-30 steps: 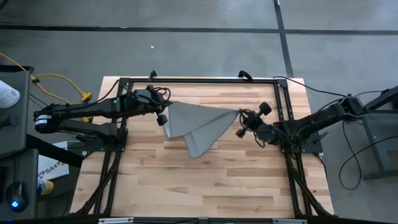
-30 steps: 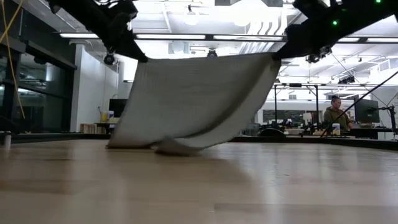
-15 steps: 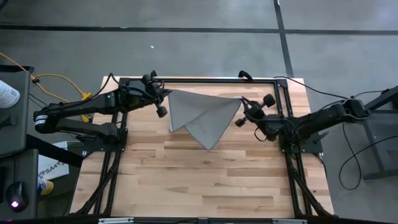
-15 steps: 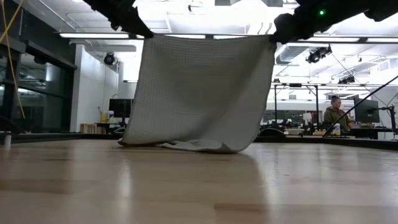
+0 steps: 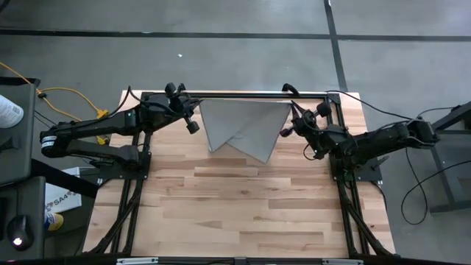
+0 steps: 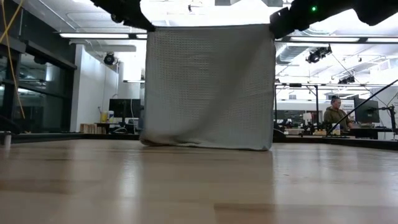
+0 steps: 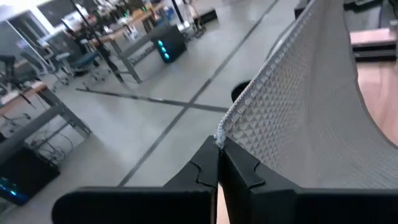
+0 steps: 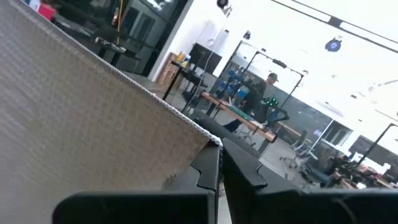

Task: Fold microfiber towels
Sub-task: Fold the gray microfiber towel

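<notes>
The light grey ribbed microfiber towel point(image 5: 243, 125) hangs like a curtain point(image 6: 210, 87) near the table's far edge, stretched between my two grippers. Its lower edge point(image 6: 205, 144) rests crumpled on the wood. My left gripper point(image 5: 197, 105) is shut on the towel's upper left corner. My right gripper point(image 5: 291, 107) is shut on its upper right corner. Both are raised above the table. My left gripper pinches the towel's corner point(image 7: 220, 138) between its two fingertips, only at the very tip of the cloth. The towel hangs below, its top edge drawn taut toward the other gripper. My right gripper pinches the opposite top corner point(image 8: 216, 142) between its two fingertips. The top edge point(image 8: 124, 78) runs straight and taut away from it, and the cloth hangs below.
A black metal frame point(image 5: 235, 94) runs along the table's far edge and down both sides. Bare wood point(image 5: 235, 199) lies toward the near edge. A person point(image 6: 336, 115) sits at a desk far behind the table.
Both grippers have gone toward the table's far edge and up. The towel, slack and folded over at first, has spread out flat and taut along its top edge; its lower end has dragged along the table toward the far edge.
</notes>
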You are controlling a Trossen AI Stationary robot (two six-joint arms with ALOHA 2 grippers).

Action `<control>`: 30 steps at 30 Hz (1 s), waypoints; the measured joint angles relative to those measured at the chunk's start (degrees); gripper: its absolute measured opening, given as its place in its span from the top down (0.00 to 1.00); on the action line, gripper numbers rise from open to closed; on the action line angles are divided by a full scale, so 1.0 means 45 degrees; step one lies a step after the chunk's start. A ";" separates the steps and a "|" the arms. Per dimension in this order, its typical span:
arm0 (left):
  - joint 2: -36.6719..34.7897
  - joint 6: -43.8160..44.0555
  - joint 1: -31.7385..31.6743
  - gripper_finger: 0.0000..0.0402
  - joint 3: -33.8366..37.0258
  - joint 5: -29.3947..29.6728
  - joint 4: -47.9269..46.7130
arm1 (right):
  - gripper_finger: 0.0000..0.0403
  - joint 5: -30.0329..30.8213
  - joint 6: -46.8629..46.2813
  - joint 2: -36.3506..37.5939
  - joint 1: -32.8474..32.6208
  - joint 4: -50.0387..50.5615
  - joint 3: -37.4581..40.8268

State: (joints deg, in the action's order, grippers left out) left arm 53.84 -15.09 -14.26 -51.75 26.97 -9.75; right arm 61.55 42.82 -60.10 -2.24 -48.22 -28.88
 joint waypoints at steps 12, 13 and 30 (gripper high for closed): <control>0.0288 -0.1654 -0.0005 1.00 0.0000 0.0638 0.1594 | 0.99 -0.2183 0.1497 0.0000 0.1248 -0.2544 -0.0003; 0.0288 -0.1842 -0.0005 1.00 0.0005 0.0638 0.1766 | 0.99 -0.2360 0.1547 0.0000 0.1348 -0.2723 -0.0005; 0.0474 -0.4896 0.0001 1.00 0.0000 0.0949 0.4859 | 0.99 -0.4426 0.1556 0.0000 0.2489 -0.2482 -0.1882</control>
State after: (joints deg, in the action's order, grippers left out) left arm 55.97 -37.12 -14.26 -51.75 31.24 12.11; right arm 41.64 49.82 -60.10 8.97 -59.40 -37.35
